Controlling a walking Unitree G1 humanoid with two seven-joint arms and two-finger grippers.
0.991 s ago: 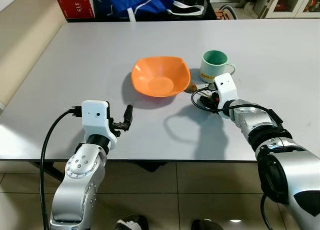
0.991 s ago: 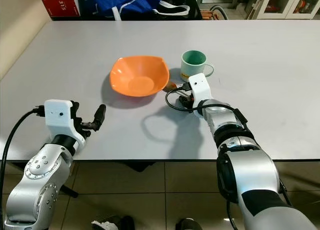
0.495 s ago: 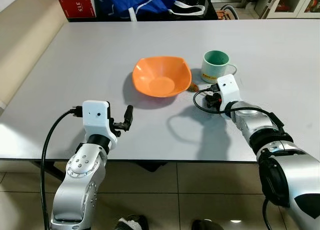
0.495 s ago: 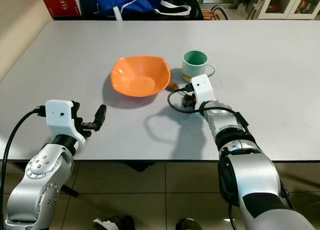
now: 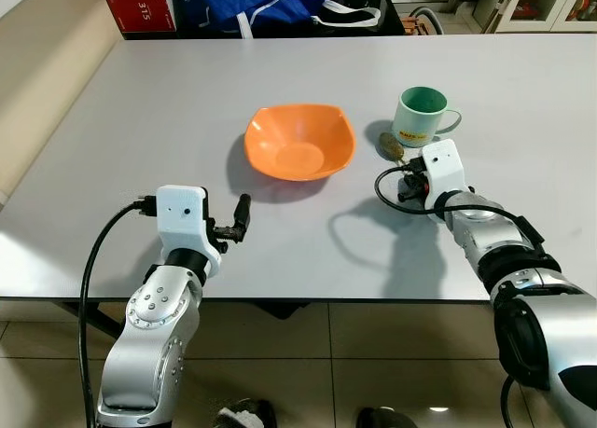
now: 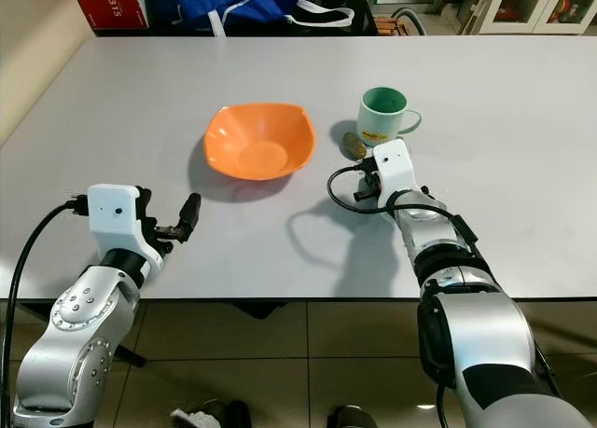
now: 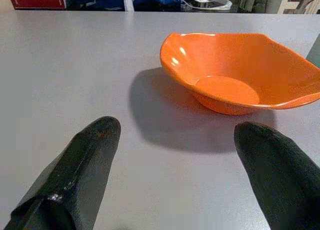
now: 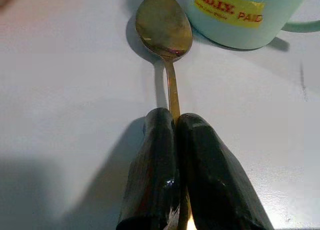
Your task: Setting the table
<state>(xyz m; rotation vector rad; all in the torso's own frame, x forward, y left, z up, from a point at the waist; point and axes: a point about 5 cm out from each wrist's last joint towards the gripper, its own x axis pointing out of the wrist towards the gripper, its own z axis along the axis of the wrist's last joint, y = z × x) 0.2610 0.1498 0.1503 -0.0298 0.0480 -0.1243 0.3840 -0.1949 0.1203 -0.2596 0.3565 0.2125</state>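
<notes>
Spanning the room's tiled floor, a grey table [image 5: 140,102] carries an orange bowl [image 5: 299,142], a green mug [image 5: 420,114], and a spoon [image 8: 165,27] beside it. Right gripper [image 8: 175,122] pinches the partly hidden handle; left gripper [image 7: 177,135] gapes wide.

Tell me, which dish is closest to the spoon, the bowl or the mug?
The green mug. The spoon lies right beside its base, while the orange bowl sits farther off, toward the robot's left.
</notes>
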